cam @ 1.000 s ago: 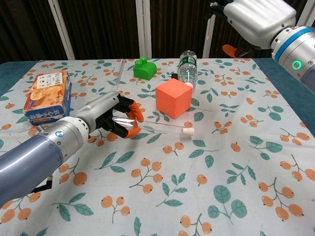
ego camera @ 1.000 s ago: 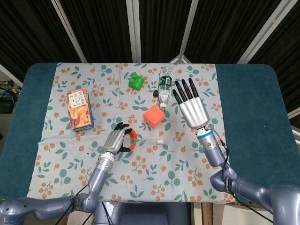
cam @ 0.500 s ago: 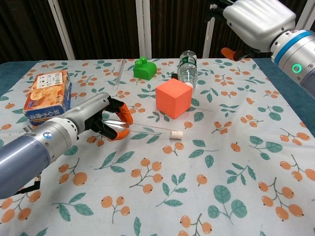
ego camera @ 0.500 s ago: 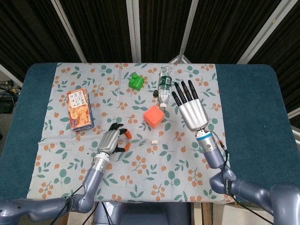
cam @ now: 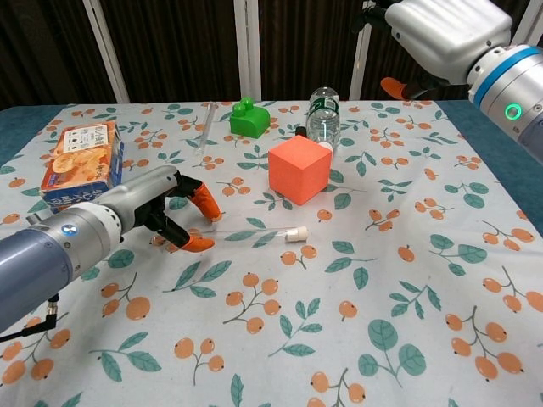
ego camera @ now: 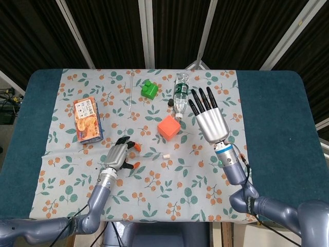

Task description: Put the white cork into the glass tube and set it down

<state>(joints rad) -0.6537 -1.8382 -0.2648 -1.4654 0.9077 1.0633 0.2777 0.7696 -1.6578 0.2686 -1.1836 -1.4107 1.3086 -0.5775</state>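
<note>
Beyond my left hand (cam: 157, 212)'s fingertips, now parting, the corked glass tube (cam: 254, 234) is lying released; my right hand (ego camera: 209, 117) is hovering, fingers spread.

Lying flat on the worktop (cam: 475, 356): glass tube (cam: 246, 233), white cork (cam: 294, 234) in its right end. Just left of the tube, left hand (cam: 157, 212). Behind the cork, cube (cam: 299, 169); farther back, bottle (cam: 323, 117) and block (cam: 249, 117). Far left, box (cam: 81, 164). Raised at right, right hand (ego camera: 211, 119).
</note>
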